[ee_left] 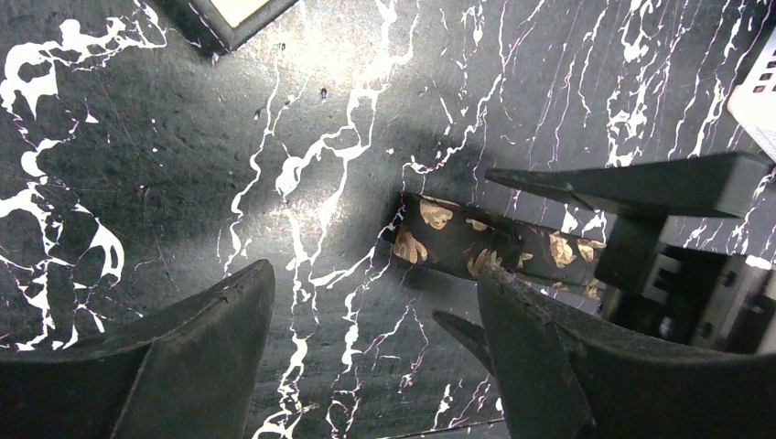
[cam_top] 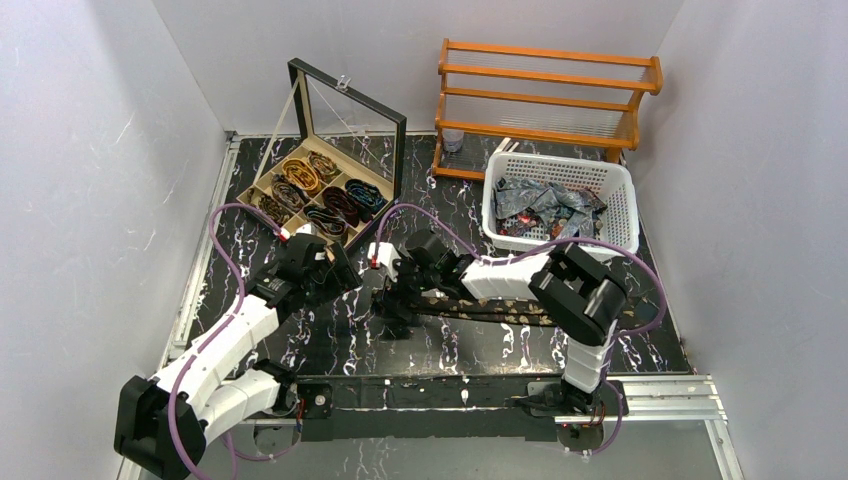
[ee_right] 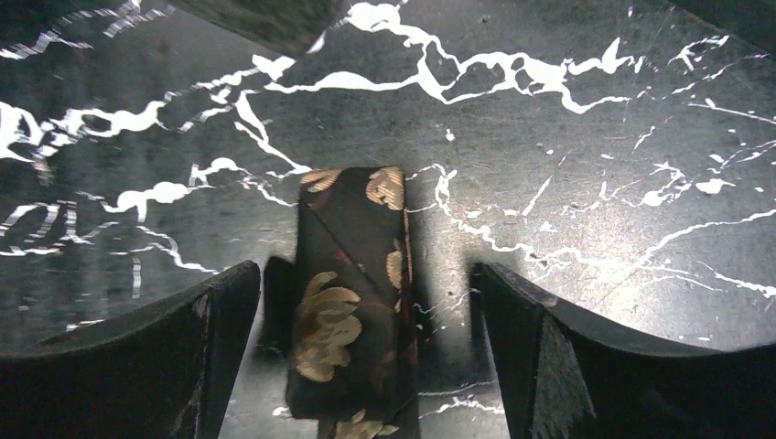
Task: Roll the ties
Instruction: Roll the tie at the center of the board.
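Right gripper stood wide open, empty, astride one end of the tie, flat on the table; left gripper open, empty, alongside. I judged the tie limp, light, slippery: best pinched across that end.

An open display box, white basket and wooden rack stand on the marbled table.

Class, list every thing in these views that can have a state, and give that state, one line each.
Spotted tie: unrolled, lying flat, ungripped.
Right claw: open, straddling that tie.
Left claw: open, holding nothing.
Box lid: raised open.
Boxed ties: rolled.
Basket ties: loose, heaped.
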